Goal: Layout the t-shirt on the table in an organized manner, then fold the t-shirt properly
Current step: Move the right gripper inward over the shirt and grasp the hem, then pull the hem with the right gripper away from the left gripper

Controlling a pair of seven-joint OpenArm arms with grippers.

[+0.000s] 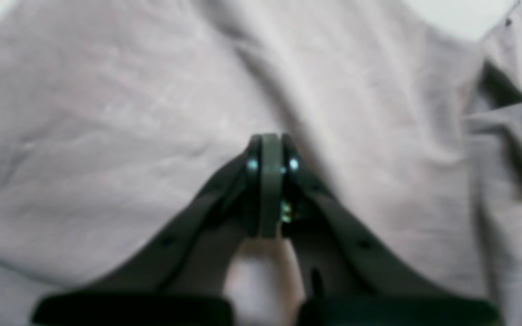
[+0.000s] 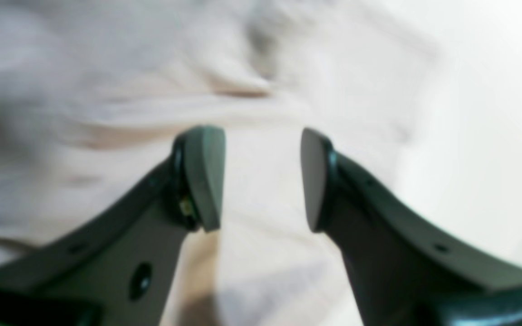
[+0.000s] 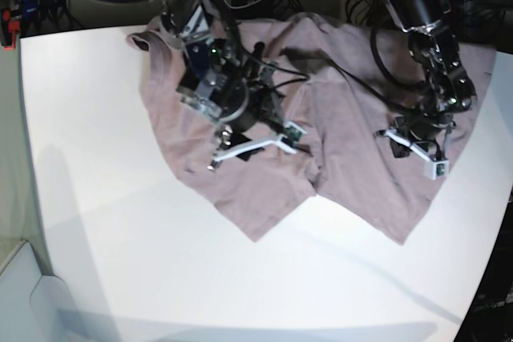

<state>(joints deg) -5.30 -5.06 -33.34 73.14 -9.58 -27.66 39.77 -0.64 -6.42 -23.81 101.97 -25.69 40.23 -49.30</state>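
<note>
White and shiny, the table [image 3: 120, 222] had the t-shirt [image 3: 353, 118] lying crumpled across its far side, not yet spread flat. On that shirt, the left gripper [image 1: 270, 181] hung low with its jaws squeezed together, but I could not tell if any cloth was pinched between them. The right gripper [image 2: 261, 179] held nothing, its jaws partly apart over the cloth, probably ready to grab a fold and pull it out.

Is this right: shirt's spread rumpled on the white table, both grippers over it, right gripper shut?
Not quite. The right gripper is open: the right wrist view shows its pads apart with nothing between them. The shut one is the left gripper. The t-shirt does lie rumpled on the table, both grippers over it.
</note>
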